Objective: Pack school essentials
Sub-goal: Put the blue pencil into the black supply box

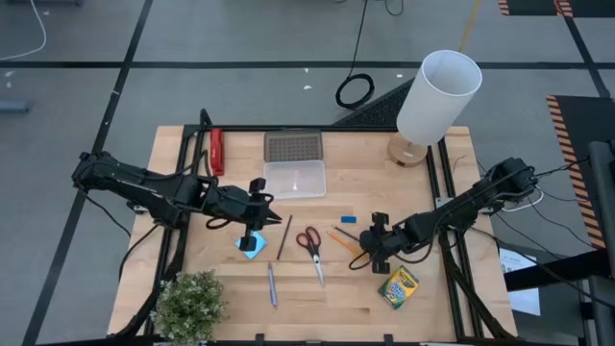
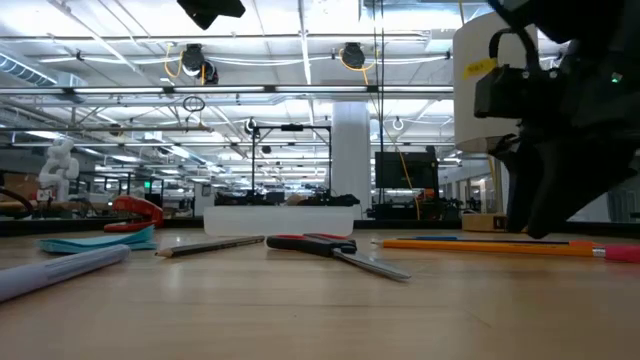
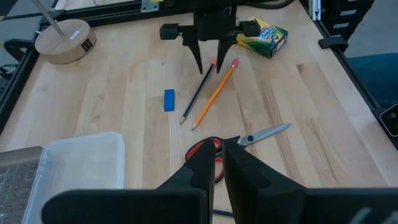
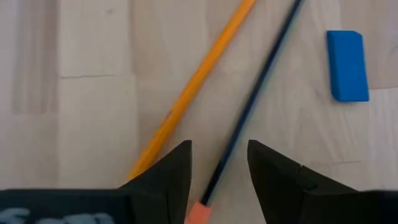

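Observation:
My right gripper (image 4: 217,152) is open, low over the table. Its fingers stand on either side of the dark pencil (image 4: 261,93) at its pink eraser end, and the orange pencil (image 4: 186,93) lies just beside one finger. The tiny blue eraser (image 4: 348,65) lies flat nearby. My left gripper (image 3: 217,152) hangs well above the blue note pad (image 1: 252,247), with only a slit between its fingers and nothing in them. The red-handled scissors (image 1: 309,245), another dark pencil (image 1: 284,237), the silvery pen (image 1: 272,284) and the crayon box (image 1: 398,286) lie flat on the table.
A clear plastic box (image 1: 295,179) and its dark gridded lid or tray (image 1: 293,146) sit at the far middle. A red stapler-like object (image 1: 217,151) lies to their left. A white lamp (image 1: 434,96) stands far right, and a small plant (image 1: 190,306) near left.

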`<state>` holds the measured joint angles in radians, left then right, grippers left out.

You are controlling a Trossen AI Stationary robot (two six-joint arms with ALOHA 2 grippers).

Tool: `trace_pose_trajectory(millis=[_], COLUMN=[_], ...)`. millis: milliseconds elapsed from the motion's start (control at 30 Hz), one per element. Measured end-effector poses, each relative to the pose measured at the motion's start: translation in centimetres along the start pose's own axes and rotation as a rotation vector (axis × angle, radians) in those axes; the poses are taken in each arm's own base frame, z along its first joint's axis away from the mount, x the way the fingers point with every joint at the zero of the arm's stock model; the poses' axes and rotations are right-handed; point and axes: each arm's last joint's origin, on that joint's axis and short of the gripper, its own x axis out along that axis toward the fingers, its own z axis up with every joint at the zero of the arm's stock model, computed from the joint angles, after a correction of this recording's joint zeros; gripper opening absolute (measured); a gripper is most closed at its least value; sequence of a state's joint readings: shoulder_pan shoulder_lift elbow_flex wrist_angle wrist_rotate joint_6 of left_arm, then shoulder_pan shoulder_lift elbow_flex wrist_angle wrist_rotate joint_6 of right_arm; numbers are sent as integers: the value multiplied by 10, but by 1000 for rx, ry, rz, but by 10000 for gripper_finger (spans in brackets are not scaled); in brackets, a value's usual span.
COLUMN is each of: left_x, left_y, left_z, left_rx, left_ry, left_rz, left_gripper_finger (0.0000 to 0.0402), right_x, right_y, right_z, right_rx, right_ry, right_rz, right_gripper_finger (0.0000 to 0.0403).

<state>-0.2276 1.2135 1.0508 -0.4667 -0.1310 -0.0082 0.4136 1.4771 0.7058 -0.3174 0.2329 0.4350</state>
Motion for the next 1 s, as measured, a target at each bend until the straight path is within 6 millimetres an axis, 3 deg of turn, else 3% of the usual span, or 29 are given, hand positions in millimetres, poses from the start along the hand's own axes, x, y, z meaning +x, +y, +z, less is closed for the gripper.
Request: trace_pose_trajectory(millis=[367,833,1000], left_x=[0,0,0], left_y=[0,0,0], left_z=[0,0,0], left_rx=[4,4,4], left_ry=[0,-1,-1], left_rz=[0,0,0], left_gripper_finger=[35,35,35], right_x=[7,8,7], right_y=[-7,-7,-7], right_z=[1,1,2], right_rx=[64,61,68], right_ry=[47,48,45], right_rz=[18,20,20], right_gripper_finger=[123,14,9])
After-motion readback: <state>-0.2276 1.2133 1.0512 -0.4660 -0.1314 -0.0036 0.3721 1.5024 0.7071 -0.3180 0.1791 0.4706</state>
